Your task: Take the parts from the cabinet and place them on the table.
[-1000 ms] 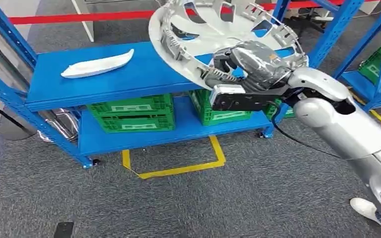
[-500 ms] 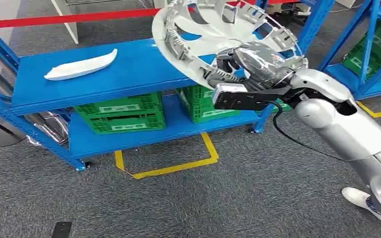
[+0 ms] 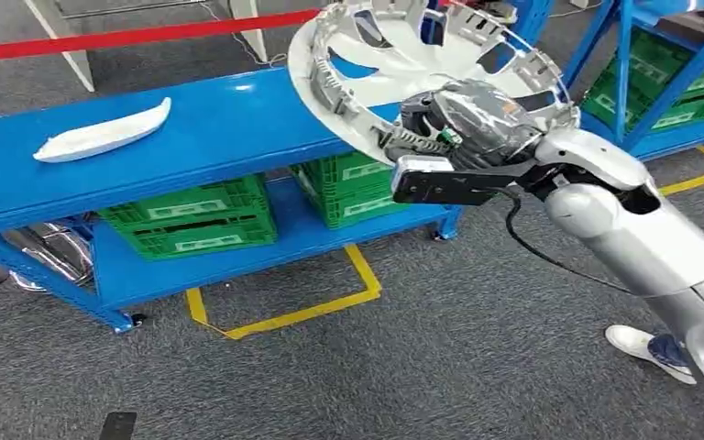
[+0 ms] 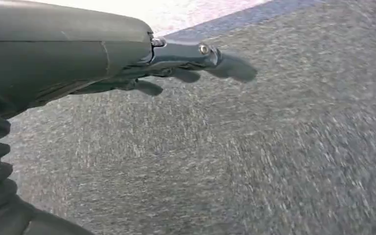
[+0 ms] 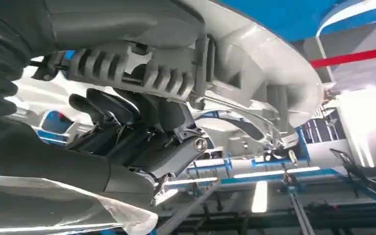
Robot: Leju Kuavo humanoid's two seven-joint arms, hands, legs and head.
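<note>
Starting at the left of the head view, a white curved part [image 3: 103, 135] is lying on the top shelf of the blue cabinet [image 3: 220, 137], well apart from the action. Below it, green crates [image 3: 188, 215] are sitting on the lower shelf, and yellow floor tape [image 3: 284, 302] is marking the grey carpet in front. Moving right, the silver wheel cover [image 3: 403, 64] is riding tilted, hollow side up, over the shelf's right end, its near rim caught in the right hand [image 3: 458, 124]. The right wrist view is showing that grip up close: the dark fingers [image 5: 127, 122] are curling inside the cover's ribbed rim while the thumb side is pressing on the outside, so the cover is sitting above and beyond the hand. The left hand [image 4: 176, 61] is hanging over carpet, fingers stretched out, holding nothing. At far right, a shoe [image 3: 651, 348] is showing on the floor.
</note>
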